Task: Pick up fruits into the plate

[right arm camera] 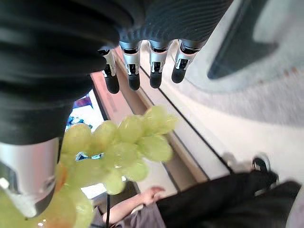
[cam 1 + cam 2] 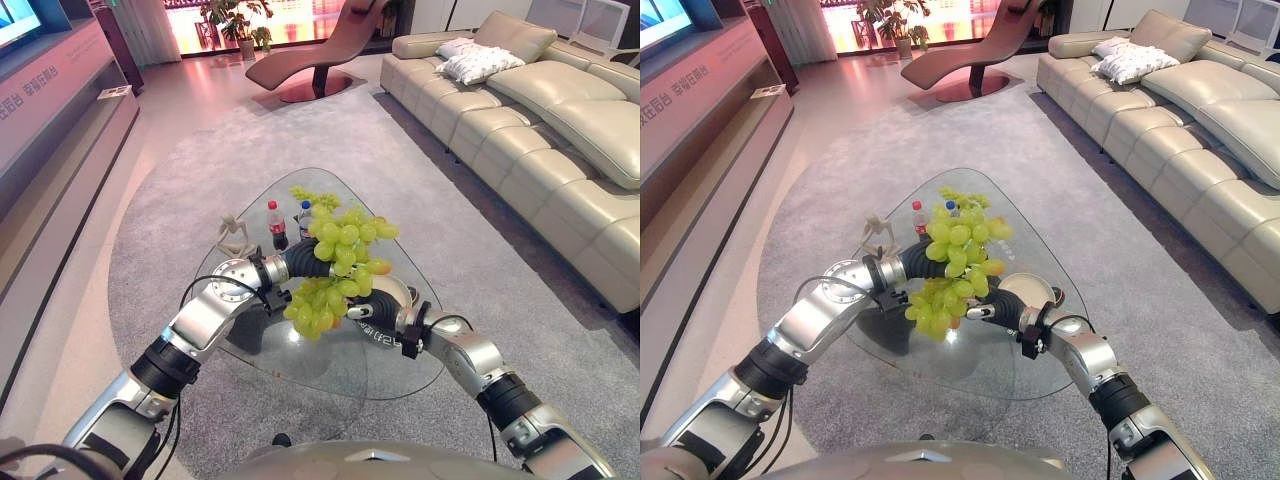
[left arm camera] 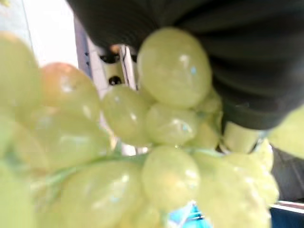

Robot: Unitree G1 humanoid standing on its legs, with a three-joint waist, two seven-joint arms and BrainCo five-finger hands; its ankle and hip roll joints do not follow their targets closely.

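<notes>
Well, big bunch of green grapes is up in the air above the glass table, hanging at the end of the robot's left arm; left hand sits right under/behind the fruit w/ only its dark ribbed cover showing, fingers buried in the grapes, so can't tell whether they're curled round the stem or not. Left wrist view is pressed up against grapes, dark cover behind them. Right hand is just beside the bunch on the robot's right, well above the tabletop; in its own wrist view the fingers hang straight and relaxed, holding nothing, grapes near but apart from the tips. White plate lies on the table below the right hand, partly hidden by grapes and wrist. Further back on the glass: red-capped cola bottle, blue-capped bottle beside it, small pale figurine to the left. Table stands on a grey round rug; cream sofa on the right, brown lounge chair at the far end. Right wrist view also catches a person's hand and dark-clothed legs on the floor.
</notes>
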